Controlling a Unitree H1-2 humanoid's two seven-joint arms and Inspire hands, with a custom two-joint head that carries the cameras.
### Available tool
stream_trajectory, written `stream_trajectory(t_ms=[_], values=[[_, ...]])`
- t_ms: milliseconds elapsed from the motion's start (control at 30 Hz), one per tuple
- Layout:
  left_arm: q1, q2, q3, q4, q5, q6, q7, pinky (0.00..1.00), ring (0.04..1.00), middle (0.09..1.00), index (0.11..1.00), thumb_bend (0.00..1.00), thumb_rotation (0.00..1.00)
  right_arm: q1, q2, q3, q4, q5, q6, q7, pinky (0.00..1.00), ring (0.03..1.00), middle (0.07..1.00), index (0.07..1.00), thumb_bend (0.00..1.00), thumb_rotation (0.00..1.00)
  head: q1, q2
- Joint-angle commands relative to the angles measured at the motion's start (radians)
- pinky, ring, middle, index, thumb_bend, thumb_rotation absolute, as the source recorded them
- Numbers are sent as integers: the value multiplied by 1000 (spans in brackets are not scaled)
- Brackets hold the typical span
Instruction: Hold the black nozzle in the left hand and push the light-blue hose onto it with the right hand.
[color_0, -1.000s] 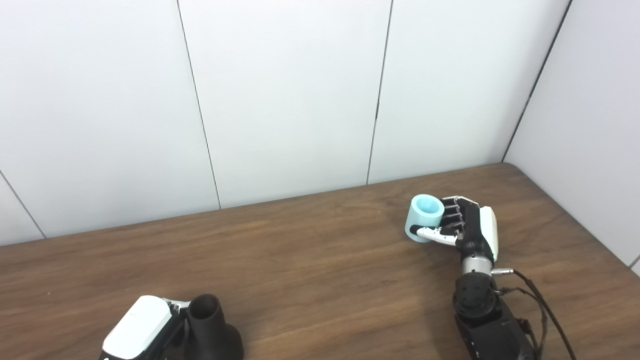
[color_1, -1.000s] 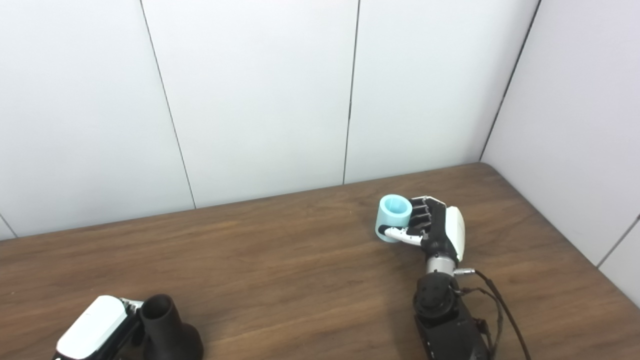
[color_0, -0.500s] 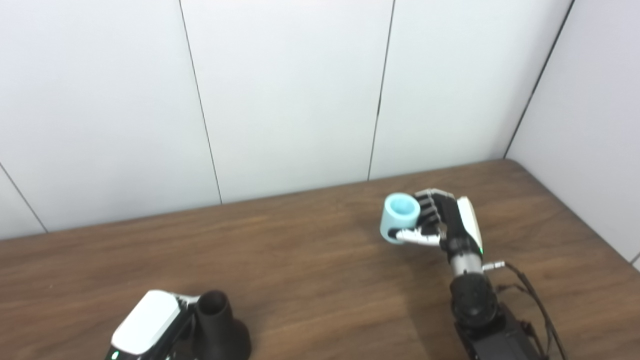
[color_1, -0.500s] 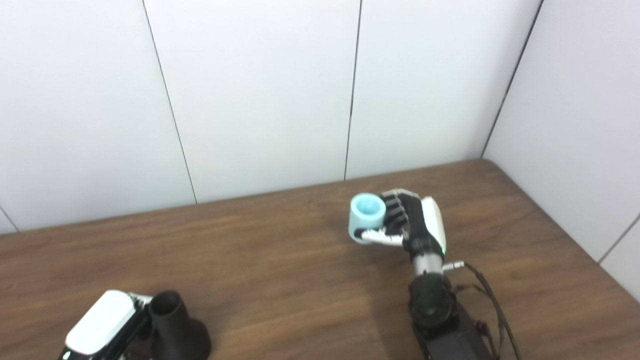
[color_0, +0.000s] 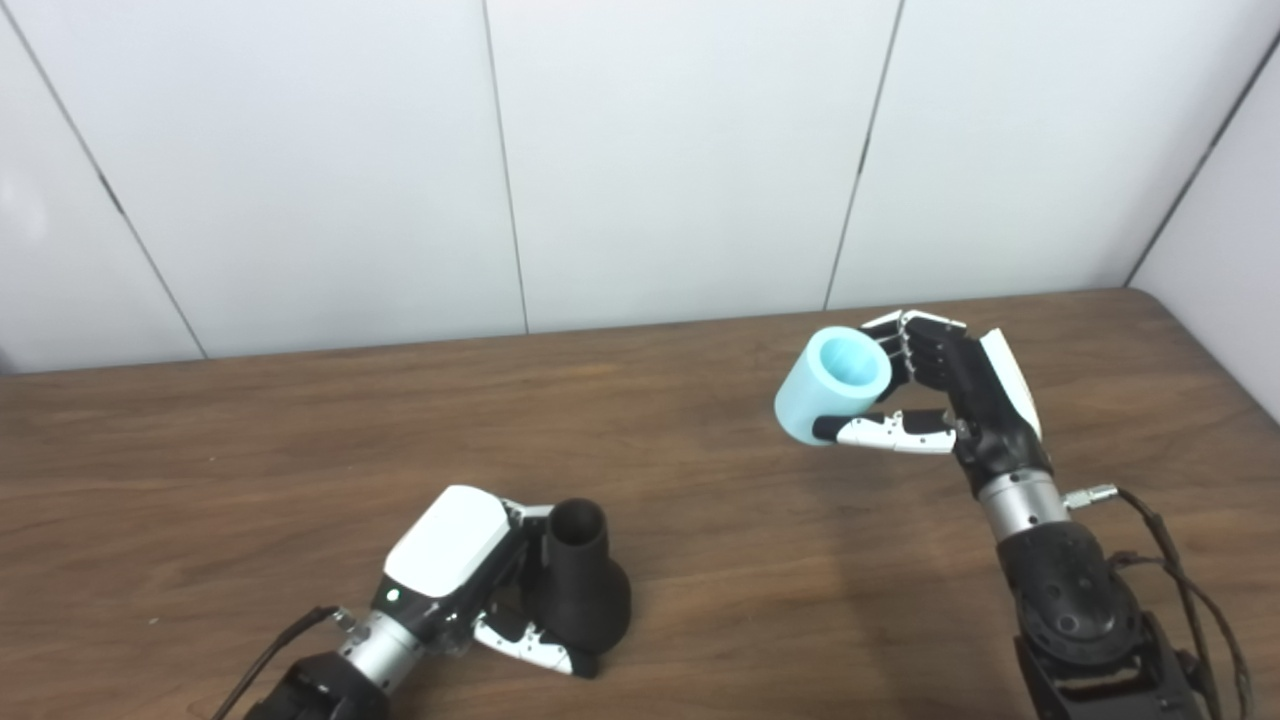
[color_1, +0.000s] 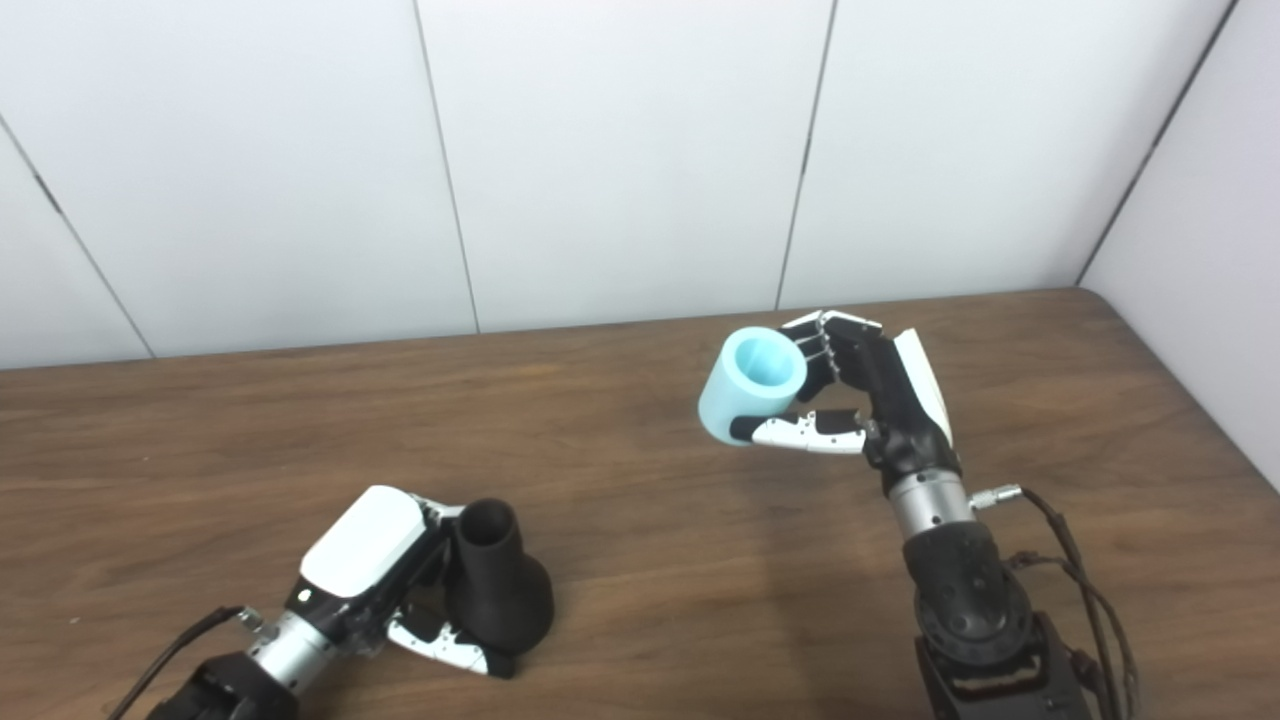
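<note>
A black nozzle (color_0: 582, 578), flared at its base with its narrow open end up, stands on the wooden table (color_0: 250, 440) at the lower left. My left hand (color_0: 460, 570) wraps around it, thumb in front and fingers behind. To the right, lifted above the table, my right hand (color_0: 950, 395) is shut on a short light-blue hose piece (color_0: 830, 385), a thick tube with its open end facing up and toward the camera. The hose hangs well to the right of the nozzle and higher.
White panelled walls (color_0: 650, 150) close the table at the back and at the right. The right arm's cables (color_0: 1180, 590) hang near the lower right corner. Bare wood lies between the two hands.
The camera has swung left and down, so the left hand sits more toward the picture's middle. The right hand has lifted the hose off the table and tilted it. The left hand stays on the nozzle.
</note>
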Motion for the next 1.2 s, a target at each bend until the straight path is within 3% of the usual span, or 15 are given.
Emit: stream_trajectory(t_ms=[0, 133, 167, 300, 400, 667, 733, 867, 933, 1167], values=[[-8, -1, -7, -23, 18, 11, -12, 122, 179, 394, 497, 514, 0, -20, 17, -3, -69, 51, 17, 24, 389, 443, 480, 490, 525, 0, 3, 2], [-9, -11, -10, -34, 27, 31, -31, 126, 177, 463, 481, 522, 0, -14, 53, 12, -128, 89, 61, 55, 384, 443, 487, 479, 524, 0, 30, 5], [-10, -13, -11, -35, 32, 35, -32, 125, 177, 424, 489, 517, 0, -13, 57, 20, -140, 89, 64, 62, 384, 446, 489, 477, 524, 0, 34, 6], [-15, -15, -18, -26, 38, 34, -23, 121, 172, 470, 480, 522, 0, -14, 80, 40, -179, 108, 89, 82, 382, 448, 490, 475, 524, 0, 38, 5], [-17, -16, -22, -19, 40, 35, -21, 123, 174, 391, 493, 513, 0, -13, 94, 63, -206, 107, 103, 94, 382, 443, 488, 477, 524, 0, 39, 3], [-17, -17, -26, -18, 50, 50, -24, 122, 172, 382, 493, 512, 0, -8, 95, 119, -240, 102, 143, 133, 374, 443, 487, 478, 523, 0, 40, 3], [-16, -17, -25, -18, 49, 50, -22, 120, 171, 453, 481, 521, 0, -8, 97, 126, -244, 97, 152, 136, 373, 442, 486, 479, 523, 0, 40, 3], [-16, -15, -27, -20, 45, 56, -30, 121, 172, 471, 479, 523, 0, -2, 97, 136, -249, 104, 167, 145, 364, 433, 483, 481, 523, 0, 36, 1], [-18, -14, -28, -17, 39, 52, -30, 136, 190, 406, 496, 515, 0, 4, 103, 135, -249, 126, 180, 150, 363, 433, 485, 480, 523, 0, 36, 0], [-15, -13, -26, -27, 31, 61, -41, 130, 185, 384, 497, 512, 0, 24, 114, 160, -227, 124, 167, 162, 368, 436, 481, 485, 523, 0, 40, 0]])
